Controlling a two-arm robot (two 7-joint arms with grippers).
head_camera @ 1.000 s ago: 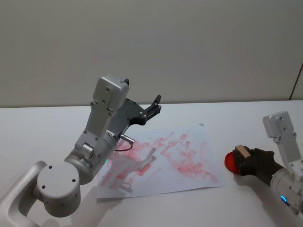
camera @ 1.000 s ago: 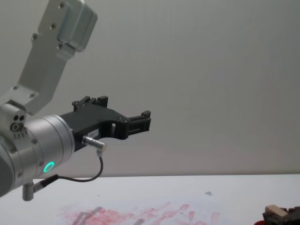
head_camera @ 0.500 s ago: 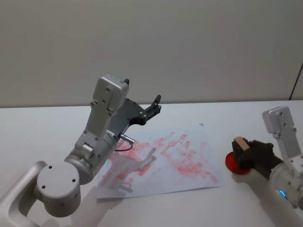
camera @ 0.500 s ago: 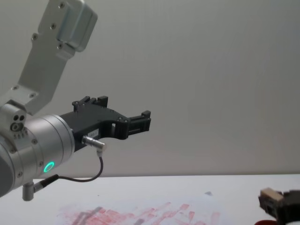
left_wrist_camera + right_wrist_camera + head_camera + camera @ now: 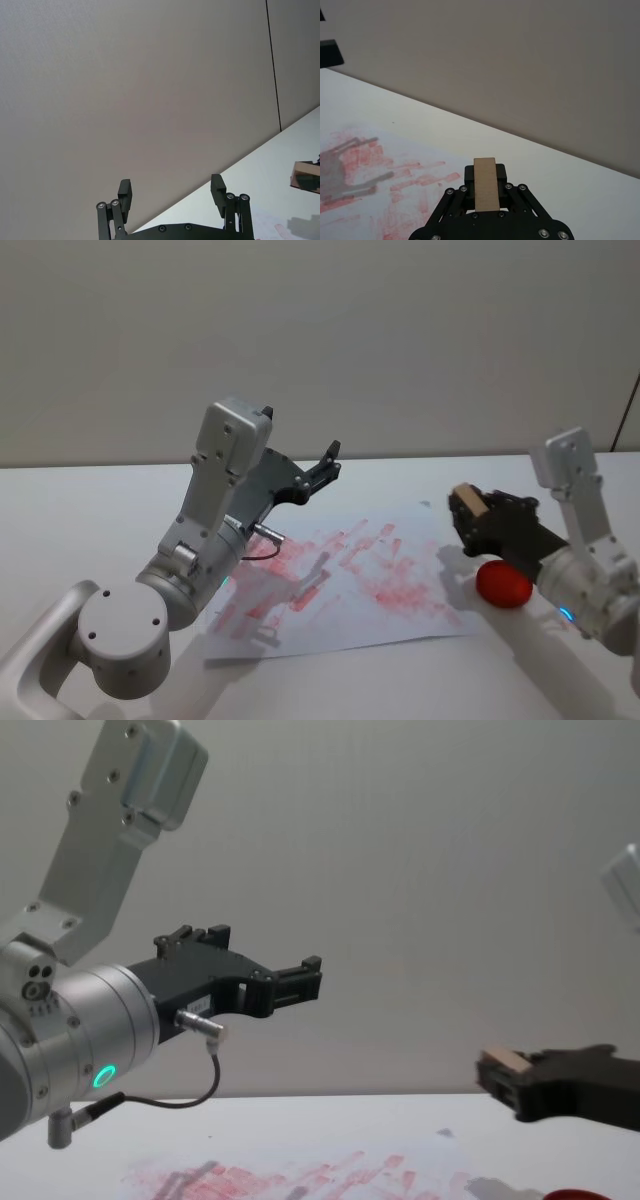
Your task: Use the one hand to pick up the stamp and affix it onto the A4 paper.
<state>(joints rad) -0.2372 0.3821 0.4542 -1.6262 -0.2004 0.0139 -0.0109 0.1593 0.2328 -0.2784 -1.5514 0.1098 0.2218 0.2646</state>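
Note:
The stamp (image 5: 466, 501), a small pale tan wooden block, is held in the air in my right gripper (image 5: 468, 512), above the right edge of the A4 paper (image 5: 340, 580). The right wrist view has the stamp (image 5: 485, 184) standing between the black jaws, with the red-smeared A4 paper (image 5: 375, 170) below. From the chest view the stamp (image 5: 504, 1063) hangs clear of the table in the right gripper (image 5: 505, 1082). My left gripper (image 5: 327, 465) is raised over the paper's far left part, open and empty; its two fingers (image 5: 125, 193) stand wide apart.
A round red ink pad (image 5: 503, 584) sits on the white table (image 5: 90, 510) just right of the paper, under my right arm. A plain grey wall stands behind the table.
My right gripper has lifted the stamp off the red pad and carried it up and to the left, toward the paper. The left arm has not moved.

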